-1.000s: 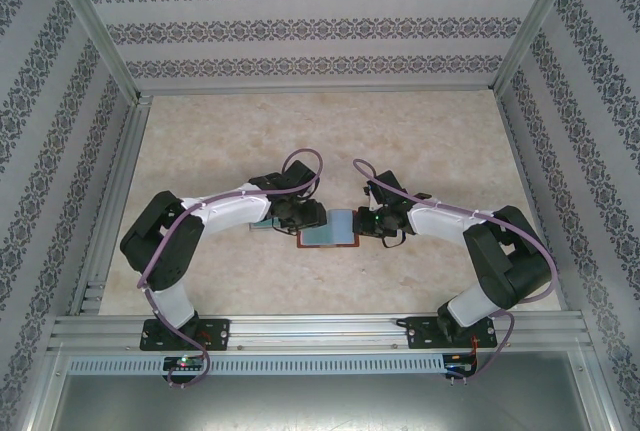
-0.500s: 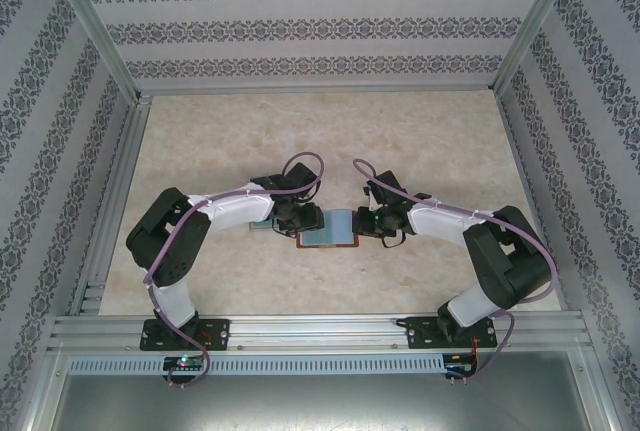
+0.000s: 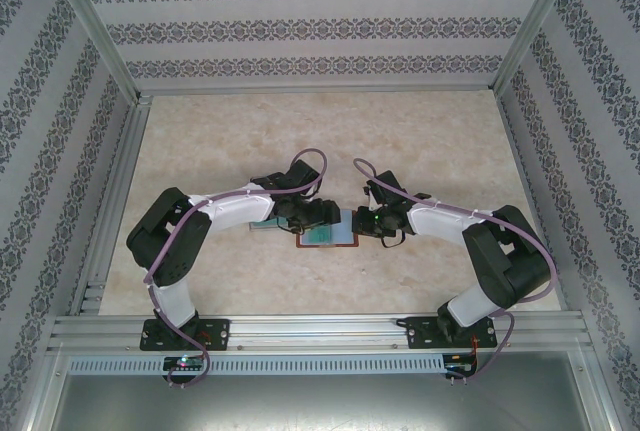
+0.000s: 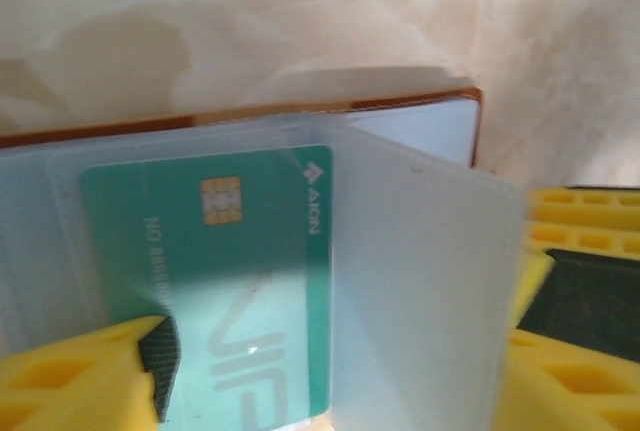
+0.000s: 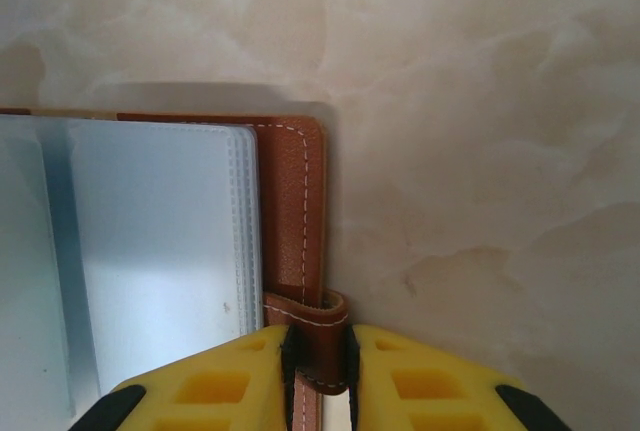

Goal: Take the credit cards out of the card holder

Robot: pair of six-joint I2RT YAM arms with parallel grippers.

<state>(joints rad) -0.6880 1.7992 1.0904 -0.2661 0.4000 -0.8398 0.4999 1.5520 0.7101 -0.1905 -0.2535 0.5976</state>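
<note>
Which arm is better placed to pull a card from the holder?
Left. The left tool, open, frames the teal card in a clear sleeve; the right tool is clamped on the tab of the holder, likely steadying it.

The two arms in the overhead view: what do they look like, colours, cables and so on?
The left arm and right arm match: white links between chunky black joints, a purple cable looping along each. A green light glows near the right wrist. The left gripper and right gripper have blocky yellow fingers with square recesses and black pads.
</note>
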